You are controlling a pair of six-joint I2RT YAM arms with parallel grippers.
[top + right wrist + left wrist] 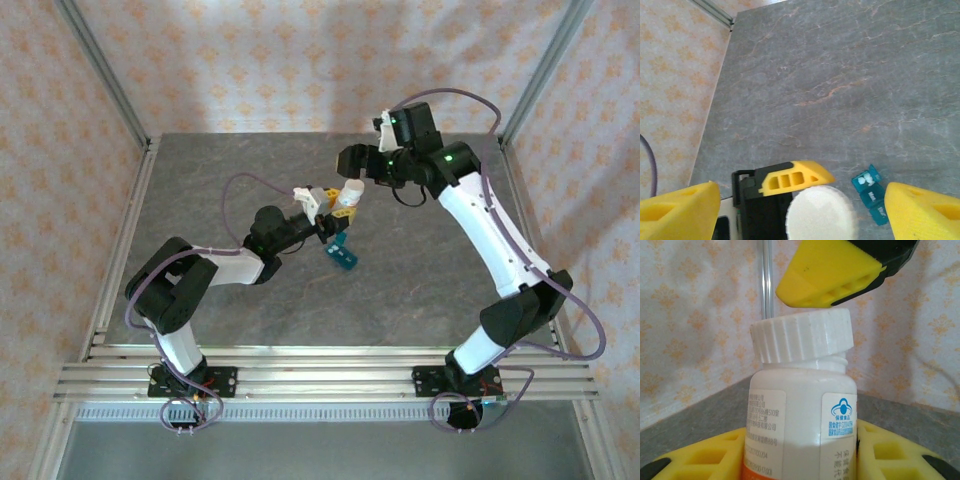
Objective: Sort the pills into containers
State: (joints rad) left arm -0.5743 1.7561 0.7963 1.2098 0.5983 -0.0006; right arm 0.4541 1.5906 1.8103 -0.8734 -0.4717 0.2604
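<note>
The left pincer (797, 460) pinches the white bottle (800, 415) low on its body, one yellow finger on each side, and holds it above the table (230, 290). The ribbed cap (802, 337) sits on the neck, but some thread shows under it and it looks a little crooked, so I judge it is loose and not yet off.

The teal box (871, 192) lies on the table just beside and below the bottle, with one compartment open and a few white pills (865, 178) inside.

The right pincer (802, 215) hangs over the cap with its fingers spread wide, one on each side and neither touching it.

The step in hand seems to be taking off the cap. To do it well, the right pincer should come down centred, so that both fingers meet the ribbed wall at the same height (not the top edge, where they can slip). It should then close firmly and turn or lift straight along the neck. The left pincer should not relax, and the bottle should stay mouth up, otherwise pills can fall on the table.
</note>
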